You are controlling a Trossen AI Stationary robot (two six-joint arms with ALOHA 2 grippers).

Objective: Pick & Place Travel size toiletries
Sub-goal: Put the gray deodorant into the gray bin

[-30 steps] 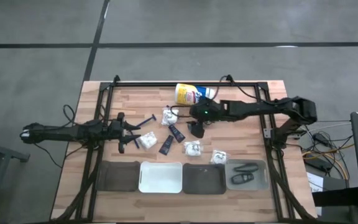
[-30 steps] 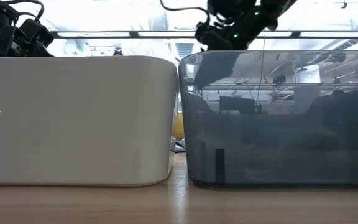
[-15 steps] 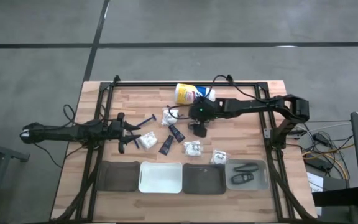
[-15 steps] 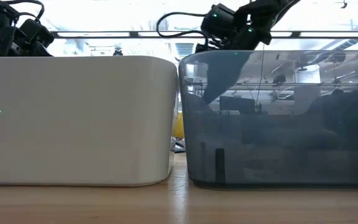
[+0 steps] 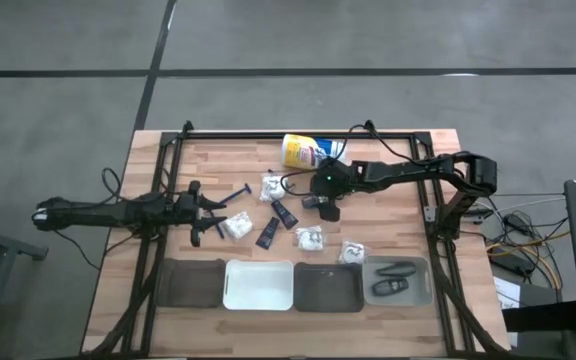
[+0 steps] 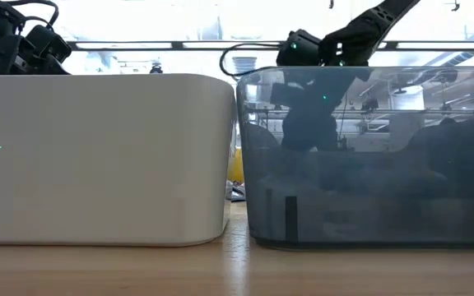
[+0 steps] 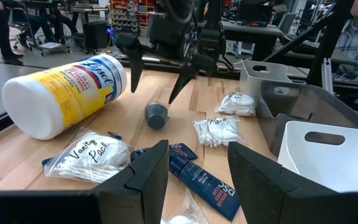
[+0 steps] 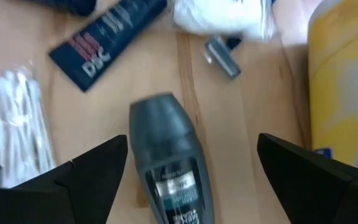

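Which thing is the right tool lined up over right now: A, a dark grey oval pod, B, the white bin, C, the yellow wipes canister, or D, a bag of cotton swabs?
A: in the right wrist view the open right tool straddles the dark grey oval pod lying on the table.

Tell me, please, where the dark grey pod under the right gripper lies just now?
In the high view, the grey pod lies mid-table, right of centre, below the yellow canister, between the open fingers of the right gripper.

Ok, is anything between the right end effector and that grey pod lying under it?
Nothing visible. The right end effector hangs open directly over the grey pod, fingers either side, with bare wood around it; the dark tube and cotton swab packet lie clear.
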